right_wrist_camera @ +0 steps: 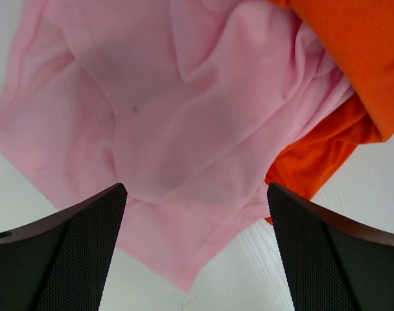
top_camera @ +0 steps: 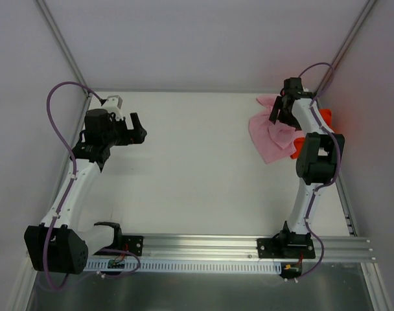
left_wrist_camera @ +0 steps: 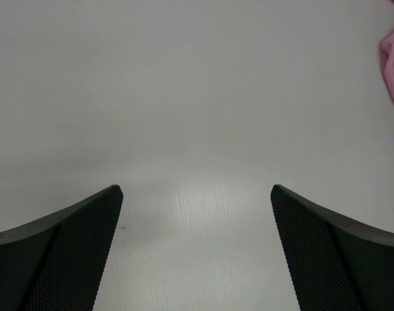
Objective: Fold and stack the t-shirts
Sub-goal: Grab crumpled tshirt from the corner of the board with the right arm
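- Light pink cloth t-shirt (right_wrist_camera: 184, 116): crumpled, far right, touching bright orange cloth t-shirt (right_wrist_camera: 359, 52).
- Right gripper (right_wrist_camera: 197, 194): released, jaws spread over pink cloth.
- Left gripper (left_wrist_camera: 197, 194): released, over white table (left_wrist_camera: 184, 97).

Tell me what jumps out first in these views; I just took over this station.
The crumpled pink t-shirt heaped at the table's far right corner catches the eye first, with the bright orange t-shirt bunched against it. The right gripper hangs open directly over that pile. The left gripper, also open, sits over the white table on the left, with no cloth beneath it.
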You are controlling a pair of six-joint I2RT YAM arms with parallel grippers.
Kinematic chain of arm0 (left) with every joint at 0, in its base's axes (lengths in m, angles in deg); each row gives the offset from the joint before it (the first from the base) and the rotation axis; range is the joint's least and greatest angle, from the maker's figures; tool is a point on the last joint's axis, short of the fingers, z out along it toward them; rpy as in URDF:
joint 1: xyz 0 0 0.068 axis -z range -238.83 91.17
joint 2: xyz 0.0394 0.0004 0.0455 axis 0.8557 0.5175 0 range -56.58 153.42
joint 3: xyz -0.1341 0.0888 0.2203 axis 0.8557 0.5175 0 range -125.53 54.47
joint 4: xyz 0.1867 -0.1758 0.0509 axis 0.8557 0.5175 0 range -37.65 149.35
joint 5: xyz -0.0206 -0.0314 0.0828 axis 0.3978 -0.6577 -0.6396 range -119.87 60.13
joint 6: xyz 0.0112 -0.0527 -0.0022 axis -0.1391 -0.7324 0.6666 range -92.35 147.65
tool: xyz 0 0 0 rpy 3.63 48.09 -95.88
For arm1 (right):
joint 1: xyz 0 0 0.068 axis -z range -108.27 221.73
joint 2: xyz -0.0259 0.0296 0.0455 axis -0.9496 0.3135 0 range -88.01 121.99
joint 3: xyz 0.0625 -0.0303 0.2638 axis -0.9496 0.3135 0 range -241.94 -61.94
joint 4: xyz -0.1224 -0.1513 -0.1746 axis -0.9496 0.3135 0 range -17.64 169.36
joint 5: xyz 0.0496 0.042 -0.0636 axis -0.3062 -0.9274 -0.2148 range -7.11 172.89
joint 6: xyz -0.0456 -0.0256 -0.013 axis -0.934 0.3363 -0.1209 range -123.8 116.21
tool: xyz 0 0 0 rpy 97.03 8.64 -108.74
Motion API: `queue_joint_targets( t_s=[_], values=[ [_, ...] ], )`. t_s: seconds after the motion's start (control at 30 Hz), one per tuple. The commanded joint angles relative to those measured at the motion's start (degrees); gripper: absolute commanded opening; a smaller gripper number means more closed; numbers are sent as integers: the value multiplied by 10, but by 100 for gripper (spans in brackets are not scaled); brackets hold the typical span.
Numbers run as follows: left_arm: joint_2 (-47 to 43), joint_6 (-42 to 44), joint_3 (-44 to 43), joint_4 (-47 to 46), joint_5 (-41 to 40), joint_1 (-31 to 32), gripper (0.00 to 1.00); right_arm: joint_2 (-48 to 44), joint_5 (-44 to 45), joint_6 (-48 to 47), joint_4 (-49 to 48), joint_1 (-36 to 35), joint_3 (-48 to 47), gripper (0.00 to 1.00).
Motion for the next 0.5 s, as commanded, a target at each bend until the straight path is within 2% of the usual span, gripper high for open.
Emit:
queue_joint_targets(
  t_s=[0.0, 0.23, 0.47],
  values=[
    [0, 6, 3, -13, -3, 3, 99, 17, -18, 18, -13, -3, -46, 93],
    [7, 6, 3, -18, -7, 3, 99, 46, -5, 35, -11, -3, -80, 91],
    [4, 12, 3, -14, -18, 3, 99, 76, 6, 41, 3, -3, -91, 83]
  ],
)
